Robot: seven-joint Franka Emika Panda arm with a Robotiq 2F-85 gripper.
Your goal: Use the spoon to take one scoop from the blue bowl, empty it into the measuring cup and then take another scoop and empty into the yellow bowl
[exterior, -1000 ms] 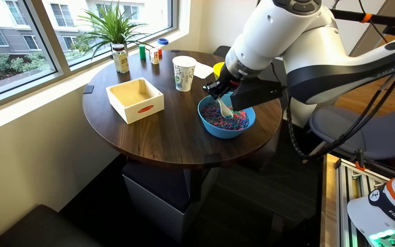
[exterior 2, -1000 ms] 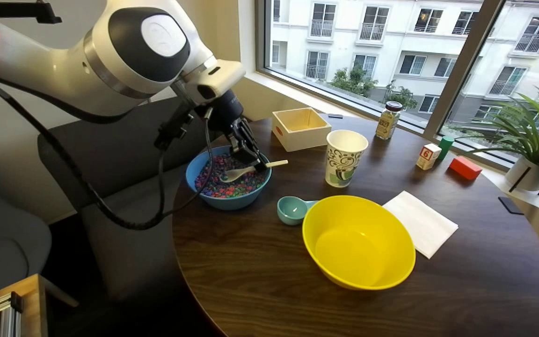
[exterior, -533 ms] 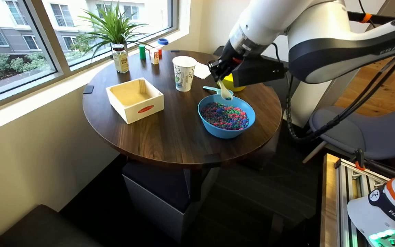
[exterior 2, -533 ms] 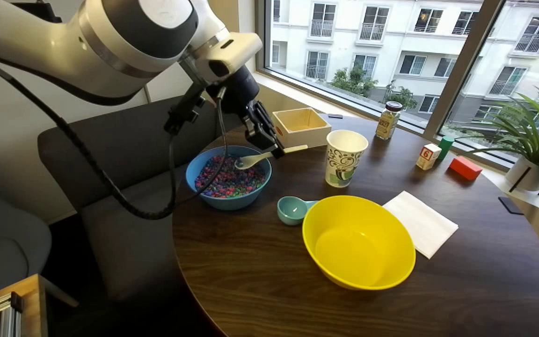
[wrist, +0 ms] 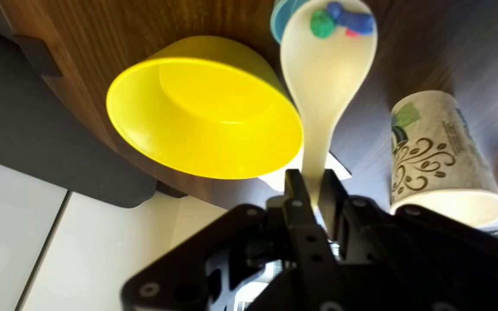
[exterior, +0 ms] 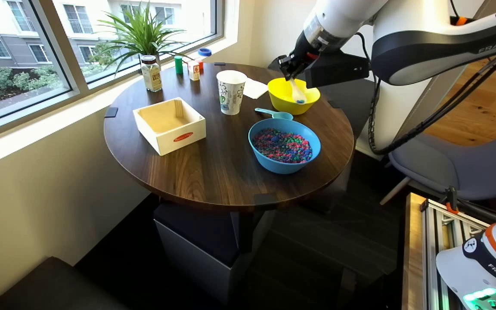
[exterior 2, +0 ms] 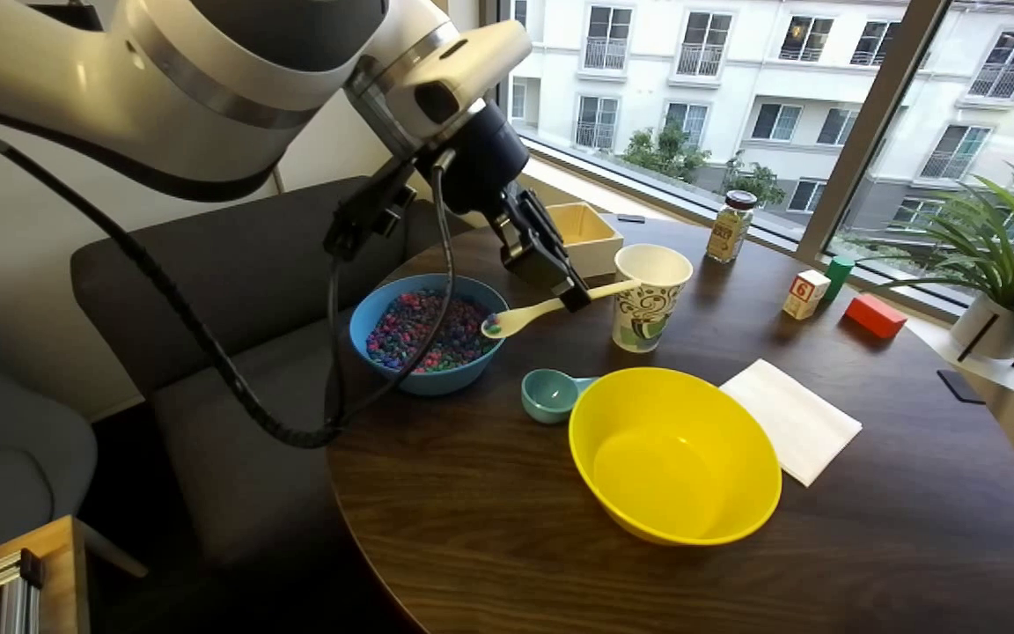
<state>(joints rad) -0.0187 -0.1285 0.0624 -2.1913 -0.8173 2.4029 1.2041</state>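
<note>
Wrist view: gripper (wrist: 311, 186) pinching spoon (wrist: 324, 73) by handle, few pcs (wrist: 357, 22) in scoop end, held near yellow bowl (wrist: 214, 129); in an exterior view teal meas. cup (exterior 2: 548, 398) just beside yellow bowl, blue bowl (exterior 2: 438, 383) farther off

In both exterior views, a round, dark, wood-grained counter (exterior 2: 489, 546) spreads below the claw (exterior 2: 574, 298). In an exterior view, a tall window (exterior 2: 868, 128) stands beyond the claw and to its right, looking onto a pale building (exterior 2: 692, 88) with balconies, while a dark grey padded bench (exterior 2: 252, 273) extends to the claw's left. In an exterior view, a whitish wall (exterior: 274, 26) rises behind the claw; well to the claw's left, a windowsill (exterior: 37, 125) bright with daylight runs above a beige wall (exterior: 37, 202). A grey chair (exterior: 420, 165) stands low to the claw's right, with honey-toned wood (exterior: 472, 116) beyond. Under the counter, below the claw, are a boxy seat (exterior: 196, 262) and a dark, dim floor (exterior: 317, 249).
</note>
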